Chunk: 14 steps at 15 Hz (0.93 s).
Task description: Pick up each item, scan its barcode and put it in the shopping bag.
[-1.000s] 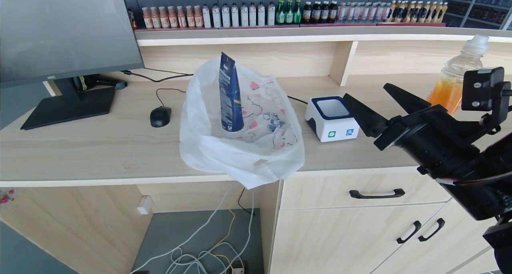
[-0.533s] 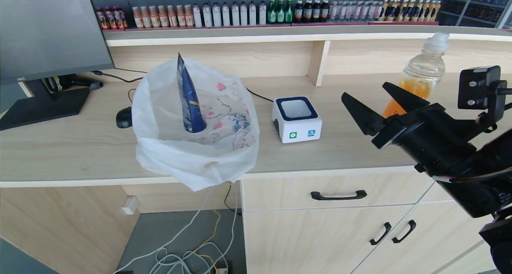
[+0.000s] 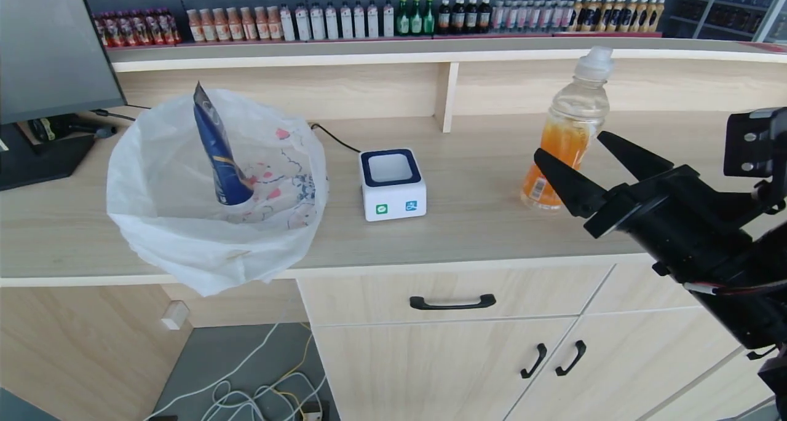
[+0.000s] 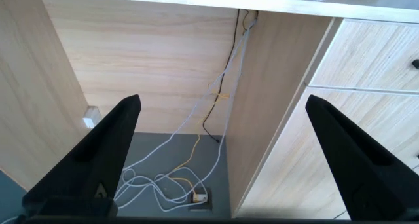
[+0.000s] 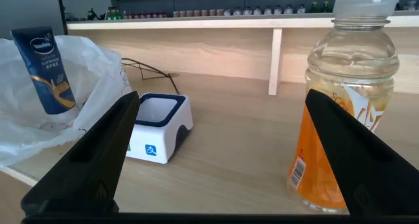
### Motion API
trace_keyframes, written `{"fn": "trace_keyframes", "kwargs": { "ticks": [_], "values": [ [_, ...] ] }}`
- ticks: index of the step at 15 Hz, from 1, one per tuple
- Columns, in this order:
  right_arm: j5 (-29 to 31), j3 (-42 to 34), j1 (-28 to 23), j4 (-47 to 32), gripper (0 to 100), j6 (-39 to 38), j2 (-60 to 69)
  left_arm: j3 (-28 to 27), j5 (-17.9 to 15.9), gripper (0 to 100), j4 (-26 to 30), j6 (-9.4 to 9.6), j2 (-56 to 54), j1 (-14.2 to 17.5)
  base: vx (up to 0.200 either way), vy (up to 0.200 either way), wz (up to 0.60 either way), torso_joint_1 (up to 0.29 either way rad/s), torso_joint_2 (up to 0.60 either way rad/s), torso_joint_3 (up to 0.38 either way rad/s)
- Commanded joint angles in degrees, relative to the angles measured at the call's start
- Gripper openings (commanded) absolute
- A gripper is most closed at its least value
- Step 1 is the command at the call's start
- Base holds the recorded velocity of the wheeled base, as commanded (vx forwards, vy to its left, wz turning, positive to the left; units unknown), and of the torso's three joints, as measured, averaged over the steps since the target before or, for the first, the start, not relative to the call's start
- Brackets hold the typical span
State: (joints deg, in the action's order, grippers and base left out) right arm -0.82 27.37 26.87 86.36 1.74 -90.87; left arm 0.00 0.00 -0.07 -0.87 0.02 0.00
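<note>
An orange drink bottle [image 3: 564, 137] with a white cap stands upright on the wooden counter [image 3: 467, 224], right of the white and blue scanner box [image 3: 392, 184]. My right gripper [image 3: 599, 166] is open just in front of the bottle, level with its upper half, not touching it. The right wrist view has the bottle [image 5: 346, 112] ahead, near one open finger [image 5: 357, 162]. The white shopping bag [image 3: 184, 236] sits at the counter's left with a dark blue tube [image 3: 216, 148] standing in it. My left gripper [image 4: 219, 158] is open in front of the counter, over the floor cables.
A monitor [image 3: 43, 46] and its stand fill the counter's far left. A raised back ledge with a vertical divider [image 3: 447, 89] runs behind the scanner. Drawers and cupboard doors [image 3: 455, 322] lie below the counter edge. Rows of bottles [image 3: 381, 18] line the far shelf.
The head camera has moved right, so the whole scene has slid left. The bottle now stands close to my right gripper, which stays open.
</note>
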Motion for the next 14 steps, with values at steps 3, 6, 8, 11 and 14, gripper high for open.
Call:
{"fn": "trace_keyframes", "kwargs": {
  "ticks": [3, 6, 8, 11, 14],
  "values": [
    [-0.1, 0.3, 0.0, 0.0, 100, 0.0, -0.4, 0.0, 0.0, 100, 0.0, -0.01, 0.0, 0.0, 0.000, -0.200, 0.00, 0.001, 0.00, 0.002],
    [0.0, 0.3, 0.0, 0.0, 100, 0.0, -0.3, 0.0, 0.0, 100, -0.1, -0.01, 0.0, 0.0, 0.000, -0.200, 0.00, 0.004, 0.00, 0.002],
    [0.0, 0.0, 0.0, 0.0, 100, 0.0, -0.3, 0.0, 0.0, 100, 0.0, 0.07, 0.0, 0.0, 0.000, -0.200, 0.00, 0.005, 0.00, 0.005],
    [-0.1, -0.7, 0.3, 0.0, 100, 0.6, -0.7, 0.0, 0.0, 100, 0.1, 0.60, 0.0, 0.0, 0.000, 0.000, 0.00, 0.000, 0.00, 0.000],
    [0.4, -2.0, 4.4, -0.3, 100, 1.9, -0.6, 0.0, 0.0, 100, 0.1, 0.69, 0.0, 0.0, 0.000, 0.000, 0.00, 0.000, 0.00, 0.000]
  ]
}}
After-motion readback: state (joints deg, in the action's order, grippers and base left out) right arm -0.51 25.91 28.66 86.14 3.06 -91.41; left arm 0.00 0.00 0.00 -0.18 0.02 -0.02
